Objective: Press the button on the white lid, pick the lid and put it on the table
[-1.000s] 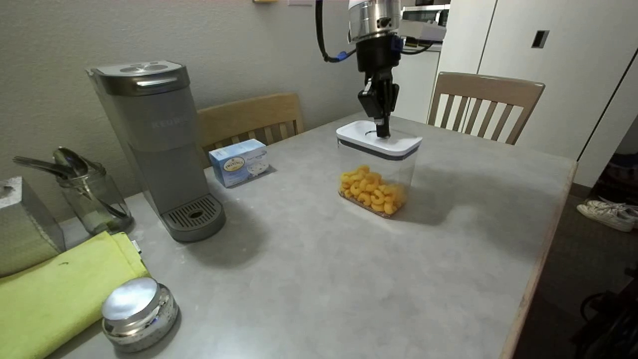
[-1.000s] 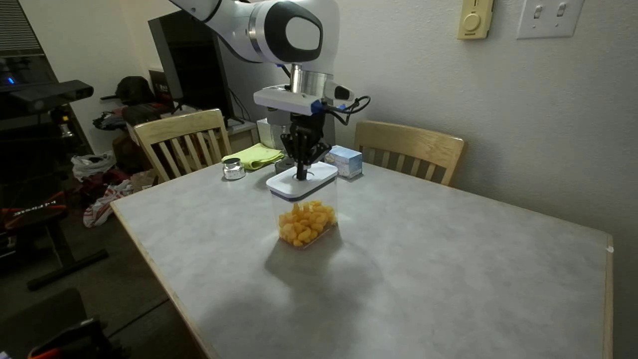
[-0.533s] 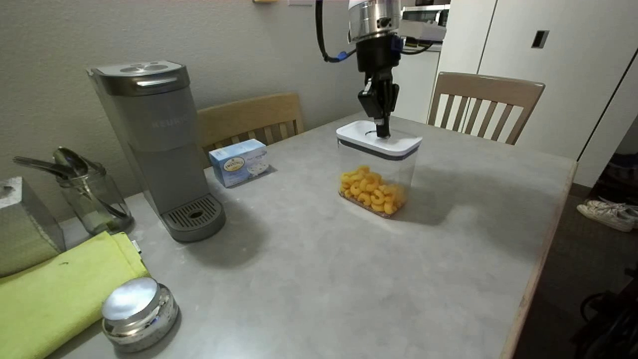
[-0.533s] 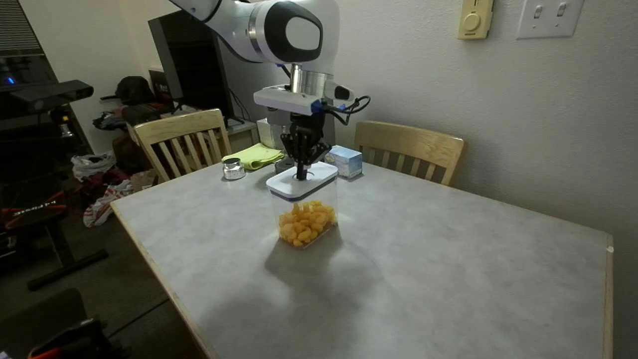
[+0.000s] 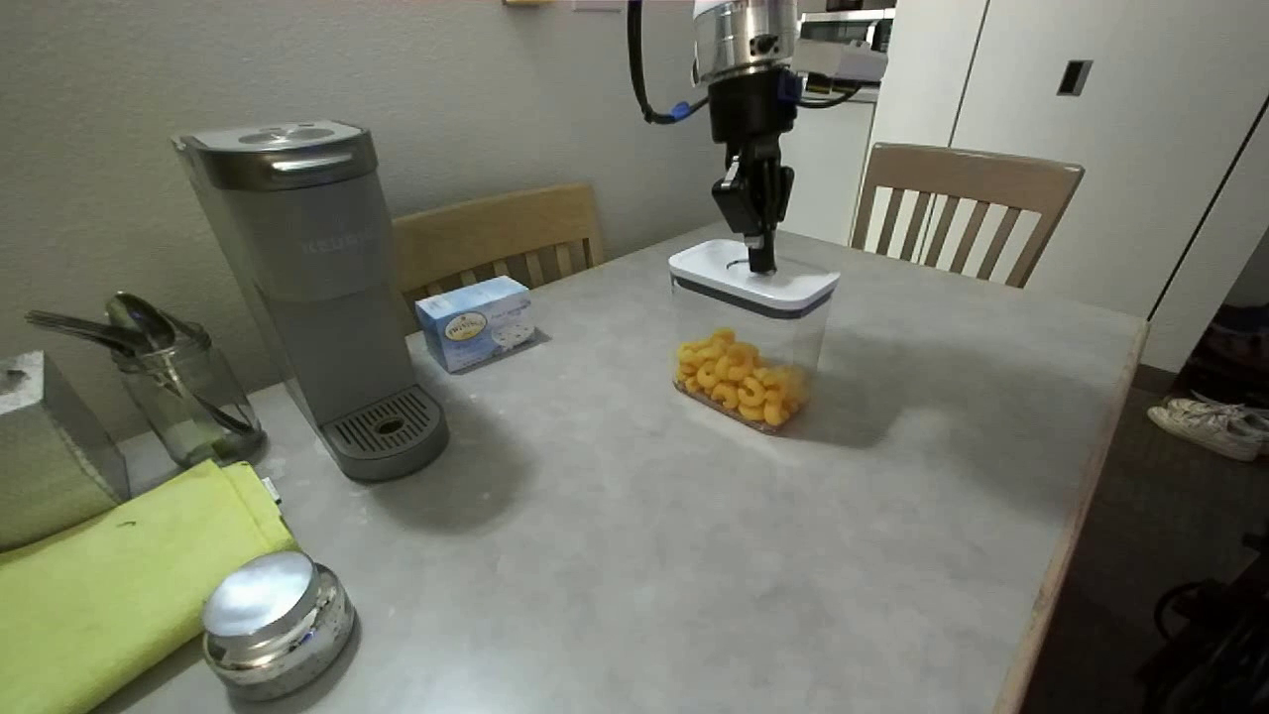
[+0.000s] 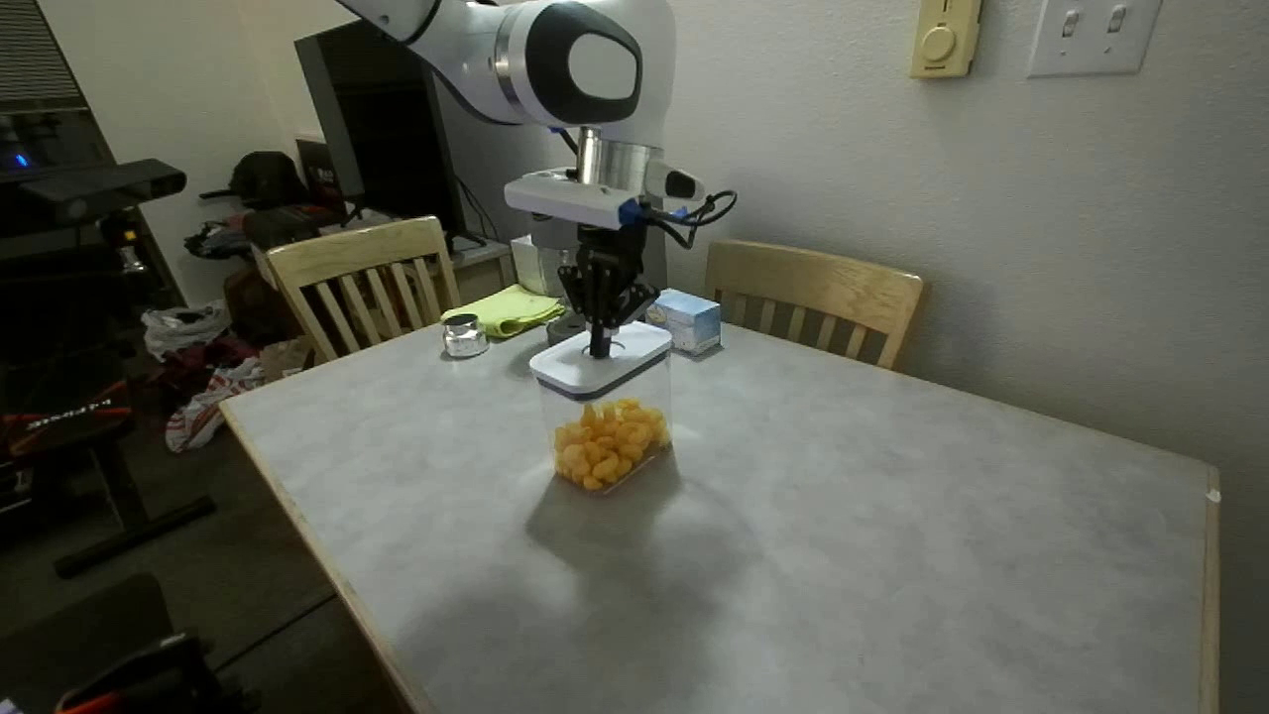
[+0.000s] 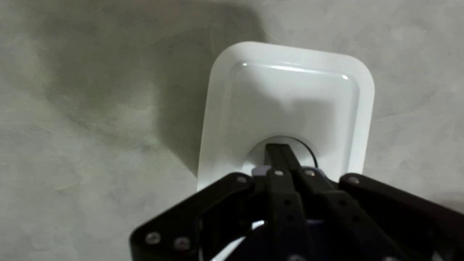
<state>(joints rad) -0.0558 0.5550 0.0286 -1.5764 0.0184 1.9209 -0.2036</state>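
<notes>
black two-fingered gripper, fingers closed side by side, pointing straight down from the white and silver robot arm, and its tip meets the small round pale button! the wrist view gives the close look: black fingertip over the disc, a thin dark crescent along the disc's edge, though how deep the button sits i cannot tell. around it lies the flat white rounded-rectangular plastic lid, raised rim catching the light, seated level on top of the clear straight-sided plastic container, with a dark grey band just under the rim. inside the container, a heap of curved yellow food pieces fills the lower part, and the whole thing stands upright on the large grey matte rectangular tabletop.

look across that tabletop in an exterior view: a light blue cardboard box, then near it a tall grey plastic coffee maker, then a clear glass jar with metal cutlery leaning out of its mouth. closer to that camera, a folded yellow-green cloth, and near it a squat round silver pot with a smooth top, well apart from the white lid. in both exterior views, tan wooden chairs with slatted backs stand by the tabletop's edge, and a pale textured wall rises behind.
</notes>
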